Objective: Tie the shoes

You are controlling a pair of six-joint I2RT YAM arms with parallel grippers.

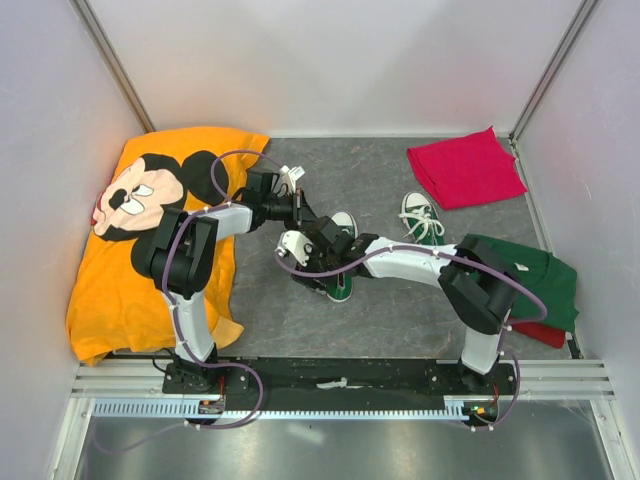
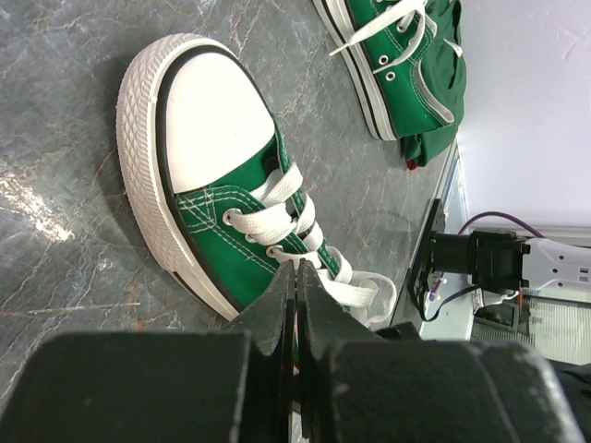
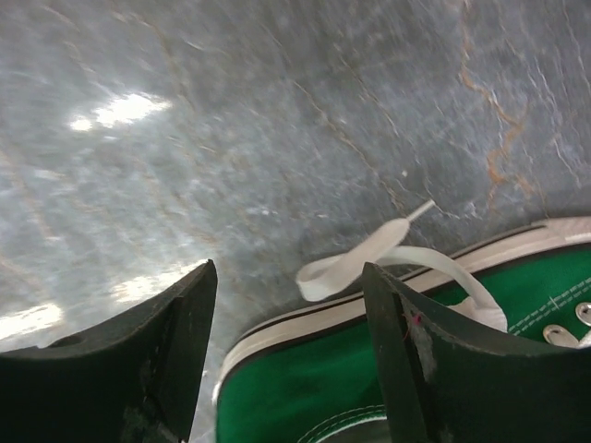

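One green shoe (image 2: 217,245) lay untied at centre frame.
Left gripper (image 2: 295,272) pressed together at the laces (image 2: 277,189); right gripper (image 3: 288,272) spread over a loose lace (image 3: 323,269), best pinched near its tip.

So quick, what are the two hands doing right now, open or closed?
Left hand: closed beside the laces of a shoe; grip unclear.
Right hand: open, empty.

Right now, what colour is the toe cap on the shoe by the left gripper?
White toe cap; it shows best in the left wrist view.
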